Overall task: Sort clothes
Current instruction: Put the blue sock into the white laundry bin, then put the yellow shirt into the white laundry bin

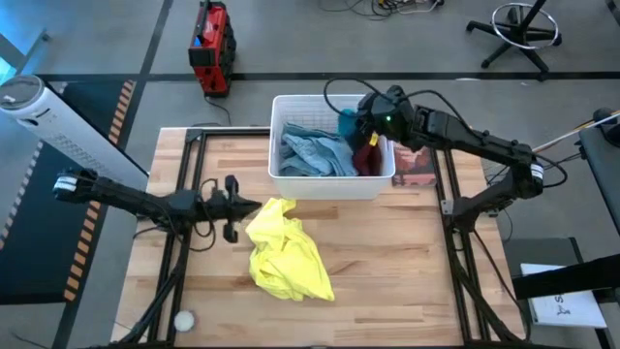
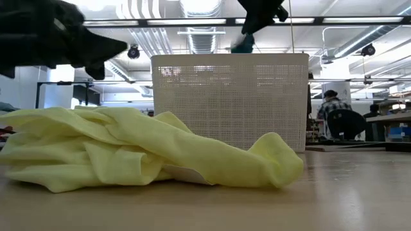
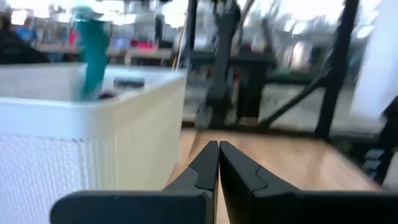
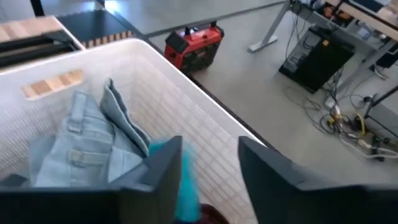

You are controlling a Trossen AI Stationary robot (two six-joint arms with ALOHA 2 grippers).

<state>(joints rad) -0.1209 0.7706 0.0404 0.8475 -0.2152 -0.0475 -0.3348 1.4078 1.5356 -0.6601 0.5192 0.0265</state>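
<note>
A neon yellow garment [image 2: 128, 151] lies crumpled on the wooden bench [image 1: 387, 262], nearest the low camera, with bare wood on its right. Behind it a white basket [image 1: 329, 184] holds denim [image 1: 315, 153]. The left gripper [image 1: 232, 206], fingers together, hovers beside the yellow garment. The right gripper [image 1: 360, 118] hangs above the basket's right end, fingers apart, a teal garment [image 4: 183, 186] between them.

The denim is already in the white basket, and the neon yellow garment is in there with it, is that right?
Not quite. The denim is in the white basket, but the neon yellow garment lies on the table in front of it, as the high view shows.
</note>
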